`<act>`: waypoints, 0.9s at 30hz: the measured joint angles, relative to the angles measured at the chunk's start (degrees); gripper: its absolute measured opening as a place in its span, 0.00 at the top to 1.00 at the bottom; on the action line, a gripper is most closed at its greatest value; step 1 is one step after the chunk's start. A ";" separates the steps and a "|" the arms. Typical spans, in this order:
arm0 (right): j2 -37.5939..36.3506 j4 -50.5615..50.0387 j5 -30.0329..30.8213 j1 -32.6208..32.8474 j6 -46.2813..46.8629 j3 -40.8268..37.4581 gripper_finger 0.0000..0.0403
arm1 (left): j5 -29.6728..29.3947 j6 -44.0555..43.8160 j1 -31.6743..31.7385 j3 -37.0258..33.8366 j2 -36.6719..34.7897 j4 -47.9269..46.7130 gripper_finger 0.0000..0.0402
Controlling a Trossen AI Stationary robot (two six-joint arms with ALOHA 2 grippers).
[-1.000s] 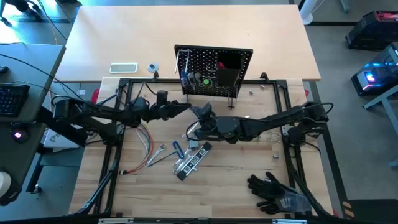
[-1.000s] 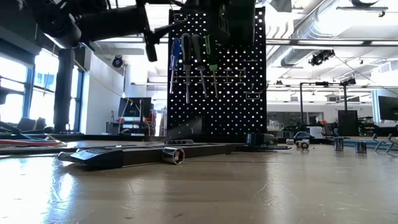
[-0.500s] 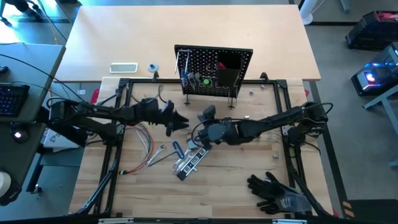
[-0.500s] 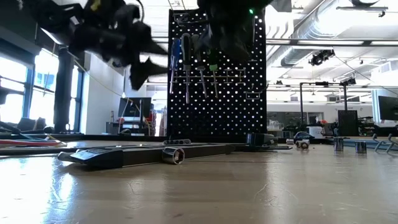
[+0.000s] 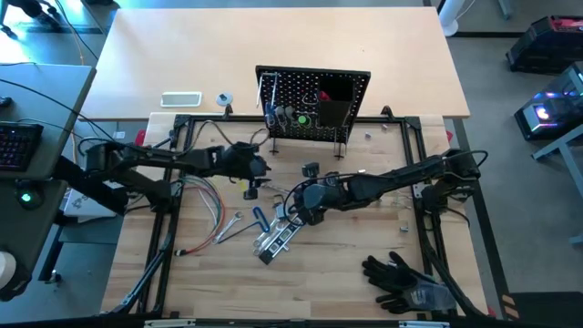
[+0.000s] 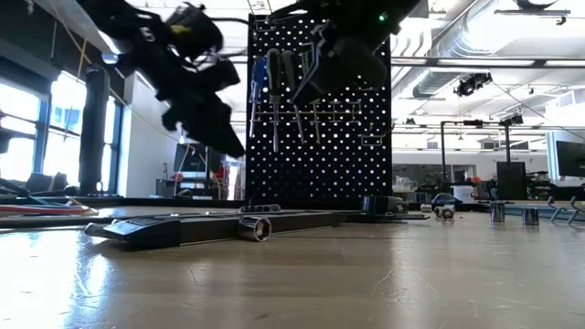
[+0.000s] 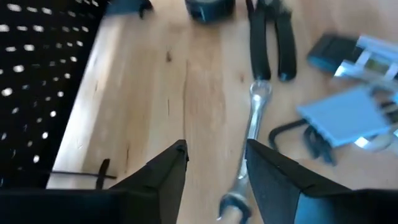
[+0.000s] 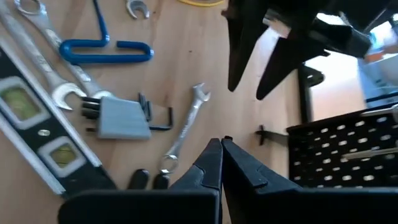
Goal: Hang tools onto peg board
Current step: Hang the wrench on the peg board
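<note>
1. Pegboard panel, black, rectangular and perforated point(image 5: 312, 103), is standing upright on thin metal legs at the far side of the pale wooden bench point(image 5: 364, 264), with blue- and green-handled drivers point(image 6: 285, 84) hanging on its front.
2. Left gripper point(image 5: 258, 169) is hovering above the bench in front of the panel and to its left; its two dark fingers point(image 7: 163, 180) are standing apart with nothing between them.
3. Right gripper point(image 5: 297, 202) is hanging over the cluster of loose tools near the bench's middle; its fingers point(image 8: 210, 165) are pressed together and are holding nothing.
4. Slim silver open-ended wrench point(image 8: 185, 126) is lying flat on the bench just ahead of the right fingers, beside a grey holder of black hex keys point(image 8: 121, 117).
5. Black-and-silver level bar point(image 5: 279, 236) is lying on a slant near the middle, with a blue bent hex key point(image 8: 106, 47) and larger silver wrenches point(image 8: 50, 68) next to it.
6. Black-handled pliers point(image 7: 272, 40) are resting on the bench close to the slim wrench.
7. Black gloves point(image 5: 405, 281) are lying at the near right corner, well apart from both grippers.
</note>
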 joint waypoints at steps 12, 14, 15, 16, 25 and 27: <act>-0.04 -1.25 -3.41 0.00 9.69 -3.99 0.90 | 1.53 8.55 -0.04 9.37 17.28 -4.94 0.63; -0.04 -0.44 -3.54 0.01 11.40 -5.53 0.85 | 4.34 8.57 -0.04 10.67 18.65 -6.61 0.63; -0.04 -0.02 -3.54 0.02 12.23 -6.24 0.82 | 5.54 8.60 -0.04 11.12 19.21 -7.18 0.63; -0.04 0.31 -3.52 0.02 12.71 -6.89 0.79 | 6.25 8.62 -0.04 11.53 19.59 -7.47 0.63; -0.04 7.40 -3.47 0.03 14.60 -11.96 0.73 | 7.33 9.34 0.42 14.16 24.16 -9.09 0.64; -0.02 7.70 -3.49 0.07 15.11 -12.55 0.73 | 7.75 9.34 0.81 14.69 25.38 -9.49 0.66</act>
